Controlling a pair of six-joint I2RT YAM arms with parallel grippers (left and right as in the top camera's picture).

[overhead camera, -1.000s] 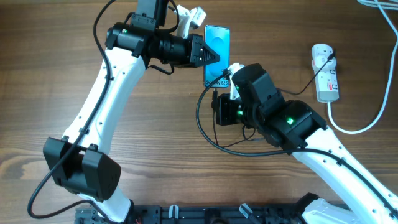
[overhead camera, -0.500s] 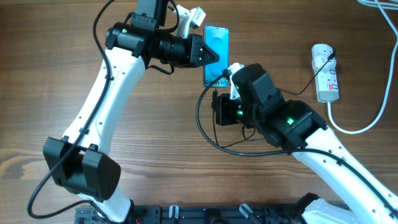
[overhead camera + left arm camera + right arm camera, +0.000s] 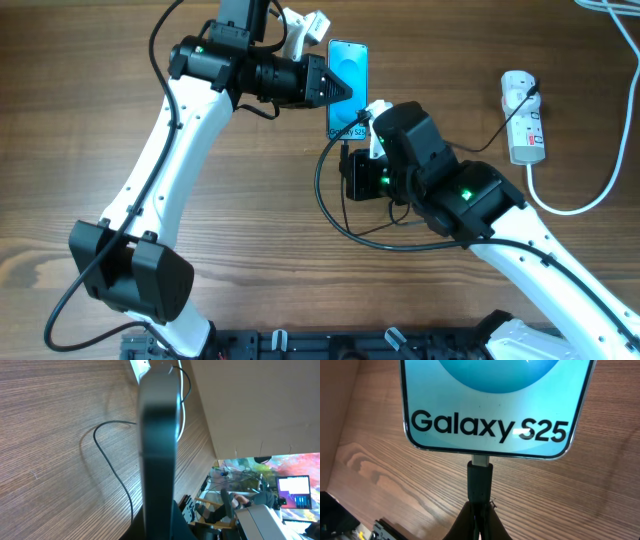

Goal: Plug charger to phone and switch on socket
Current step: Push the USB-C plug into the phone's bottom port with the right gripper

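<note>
Black charger meets the phone at its short edge (right jaws pinch the charger; left jaws, the phone).

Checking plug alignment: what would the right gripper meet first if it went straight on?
The phone, at its bottom edge; the charger connector in the right gripper seems to touch it, likely at the port.

A lit monitor stands beyond the wooden table.

I saw the phone cyan with black lettering, the charger black, the tabletop brown and wood-grained.
</note>
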